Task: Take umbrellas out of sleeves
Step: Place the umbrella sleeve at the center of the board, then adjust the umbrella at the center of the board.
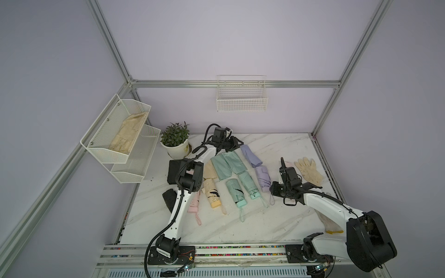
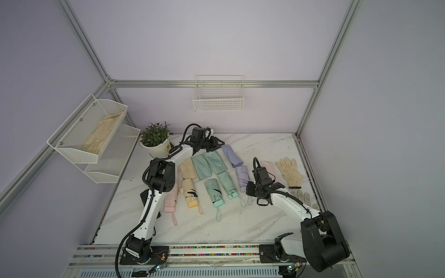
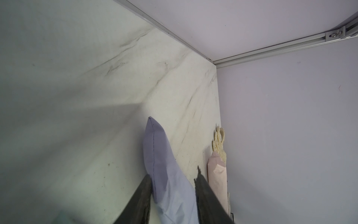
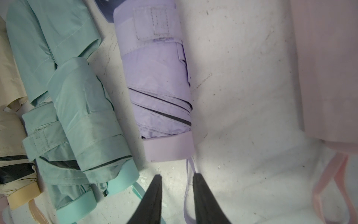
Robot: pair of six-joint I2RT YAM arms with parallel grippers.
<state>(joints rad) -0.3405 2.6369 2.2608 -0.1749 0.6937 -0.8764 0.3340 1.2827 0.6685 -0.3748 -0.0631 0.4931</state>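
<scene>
A lilac sleeve (image 1: 250, 155) lies flat at the back of the table, its far end between the parted fingers of my left gripper (image 3: 173, 172), which is open. The lilac umbrella (image 4: 157, 87) lies out of the sleeve, just in front of it. My right gripper (image 4: 178, 175) is open just off its handle, and the lilac wrist loop (image 4: 187, 194) runs between the fingers. Two mint umbrellas (image 1: 236, 190), a yellow one (image 1: 212, 192) and a pink one (image 1: 194, 204) lie in a row, with mint sleeves (image 1: 220, 167) and a yellow sleeve (image 1: 209, 171) behind them. Another pink umbrella, still in its sleeve (image 2: 268, 166), lies right of the lilac umbrella.
A cream glove (image 1: 309, 169) lies at the right edge and another (image 1: 330, 223) under my right arm. A potted plant (image 1: 175, 142) stands at the back left beside black fabric (image 1: 174, 172). A mesh rack (image 1: 120, 139) and a wire basket (image 1: 242, 98) hang on the walls.
</scene>
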